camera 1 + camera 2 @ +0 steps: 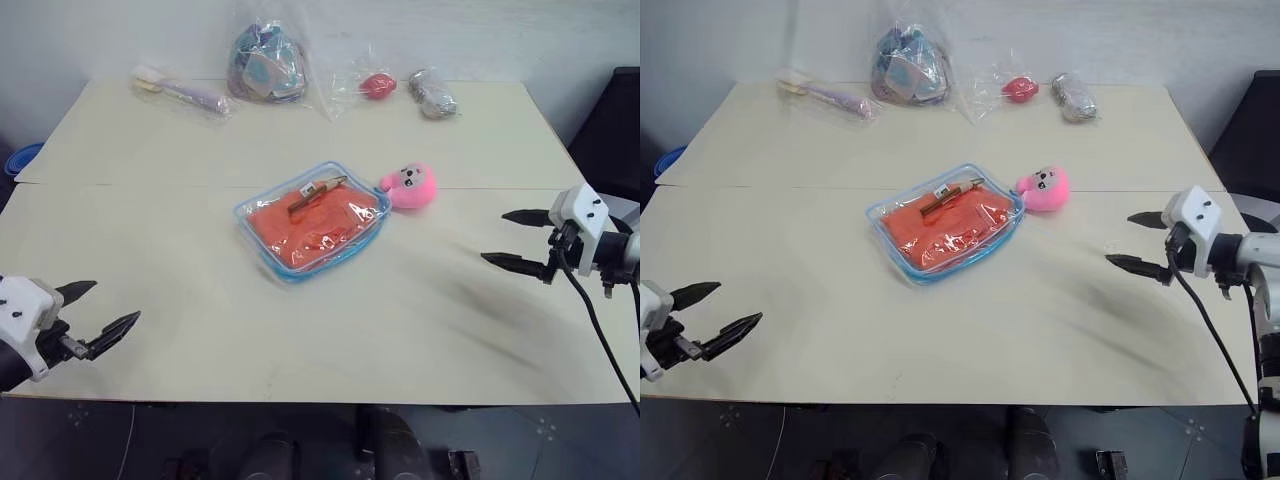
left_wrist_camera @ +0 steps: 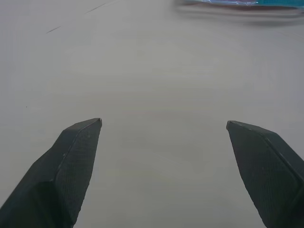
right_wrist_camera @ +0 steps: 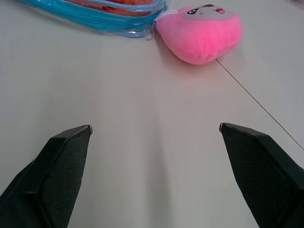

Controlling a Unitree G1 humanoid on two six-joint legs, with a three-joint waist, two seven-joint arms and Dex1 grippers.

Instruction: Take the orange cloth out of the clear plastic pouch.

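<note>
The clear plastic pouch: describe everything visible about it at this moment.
The clear plastic pouch is flat, rectangular, round-cornered and edged with light-blue zipper trim. It lies askew mid-table with the orange cloth inside and a small brown item near its far edge. The pink plush toy lies against its corner. Neither gripper touches it.

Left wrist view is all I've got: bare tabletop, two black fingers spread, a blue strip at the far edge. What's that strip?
Observer: The edge of the flat clear plastic pouch with light-blue zipper trim, lying mid-table.
Operator: Cloth out yet?
Observer: No, the bright orange soft cloth is inside the pouch.
Operator: Anything next to it?
Observer: A small pink plush toy sits at the pouch's corner, on the robot's right.
Operator: Other arm?
Observer: The right gripper is open, above the table and apart from the pouch and the toy.
</note>
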